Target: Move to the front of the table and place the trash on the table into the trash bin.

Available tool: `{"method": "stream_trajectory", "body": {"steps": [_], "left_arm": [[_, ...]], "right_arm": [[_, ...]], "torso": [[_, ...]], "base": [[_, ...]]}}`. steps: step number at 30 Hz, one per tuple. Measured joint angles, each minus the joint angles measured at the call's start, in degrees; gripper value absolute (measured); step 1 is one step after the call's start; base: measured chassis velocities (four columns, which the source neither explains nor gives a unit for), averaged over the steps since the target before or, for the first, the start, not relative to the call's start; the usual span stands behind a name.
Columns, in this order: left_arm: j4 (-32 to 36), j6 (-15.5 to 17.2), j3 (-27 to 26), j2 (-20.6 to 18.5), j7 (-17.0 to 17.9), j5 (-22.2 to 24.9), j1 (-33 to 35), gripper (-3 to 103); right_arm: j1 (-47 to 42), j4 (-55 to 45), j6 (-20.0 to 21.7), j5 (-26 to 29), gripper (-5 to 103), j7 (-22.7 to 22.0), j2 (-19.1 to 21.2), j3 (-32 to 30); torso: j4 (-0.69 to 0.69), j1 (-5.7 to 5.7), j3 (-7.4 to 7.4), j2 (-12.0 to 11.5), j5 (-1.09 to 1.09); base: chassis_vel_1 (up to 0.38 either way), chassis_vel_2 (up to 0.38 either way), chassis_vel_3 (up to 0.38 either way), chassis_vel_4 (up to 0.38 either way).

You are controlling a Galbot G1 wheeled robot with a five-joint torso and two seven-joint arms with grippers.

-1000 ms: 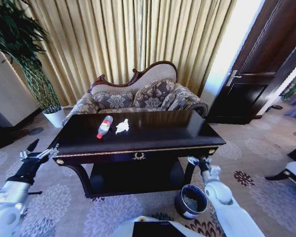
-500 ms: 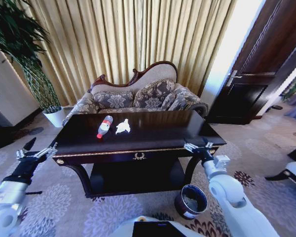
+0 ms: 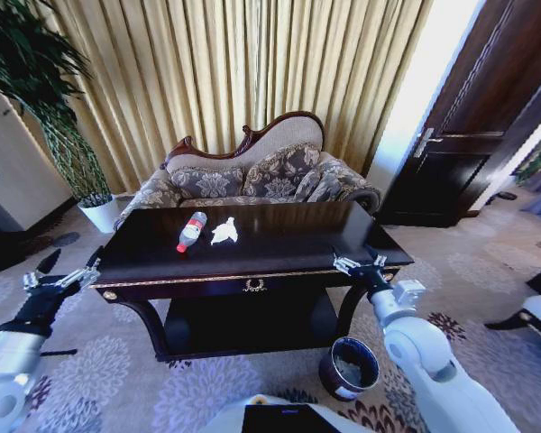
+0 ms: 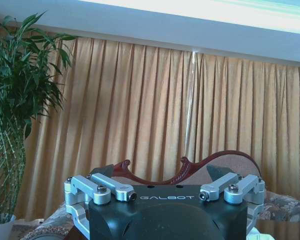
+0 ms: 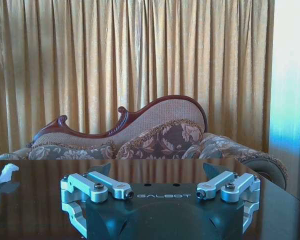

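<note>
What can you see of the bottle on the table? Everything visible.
The bottle is small, clear plastic, with a red cap and a red-and-white label. It lies on its side on the dark glossy table, toward the far left part of the top, cap end pointing at the robot. A crumpled white tissue lies just beside it on its right; whether they touch is unclear. Neither hand touches it. Contents cannot be judged.

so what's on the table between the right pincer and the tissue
Nothing: in the head view, bare dark table top runs from the right pincer to the tissue.
</note>
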State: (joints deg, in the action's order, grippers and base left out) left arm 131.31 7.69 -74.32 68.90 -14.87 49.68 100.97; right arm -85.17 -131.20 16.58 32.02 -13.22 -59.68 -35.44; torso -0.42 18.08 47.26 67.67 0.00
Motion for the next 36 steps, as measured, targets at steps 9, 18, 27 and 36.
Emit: {"method": "stream_trajectory", "body": {"steps": [9, 18, 27, 36], "left_arm": [[0.0, 0.1, 0.1, -0.1, -0.3, 0.0, -0.1, 100], [-0.1, 0.1, 0.2, 0.0, -1.4, 0.1, -0.2, 100], [0.2, 0.1, 0.3, 0.4, -1.6, 0.1, -0.1, 100], [0.3, 0.2, 0.7, 0.6, -1.7, 0.0, -0.5, 100]], "right_arm": [[-1.8, -2.4, 0.0, 0.2, 100, -0.1, -0.4, 0.0], [-3.1, -5.7, -0.2, 1.8, 100, 0.0, 0.3, -0.1], [-2.8, -5.6, -0.3, 1.8, 100, 0.0, 0.3, 0.6], [-2.9, -6.3, -0.6, 1.7, 100, 0.1, 0.8, 0.6]], "torso": [[-0.01, 0.00, 0.00, 0.0, 0.01], [0.00, 0.00, 0.00, 0.0, 0.00], [0.00, 0.00, 0.00, 0.0, 0.00], [0.00, 0.00, 0.00, 0.0, 0.00]], "base": [[0.000, 0.000, 0.000, 0.000], [0.000, 0.000, 0.000, 0.000], [0.000, 0.000, 0.000, 0.000], [0.000, 0.000, 0.000, 0.000]]}}
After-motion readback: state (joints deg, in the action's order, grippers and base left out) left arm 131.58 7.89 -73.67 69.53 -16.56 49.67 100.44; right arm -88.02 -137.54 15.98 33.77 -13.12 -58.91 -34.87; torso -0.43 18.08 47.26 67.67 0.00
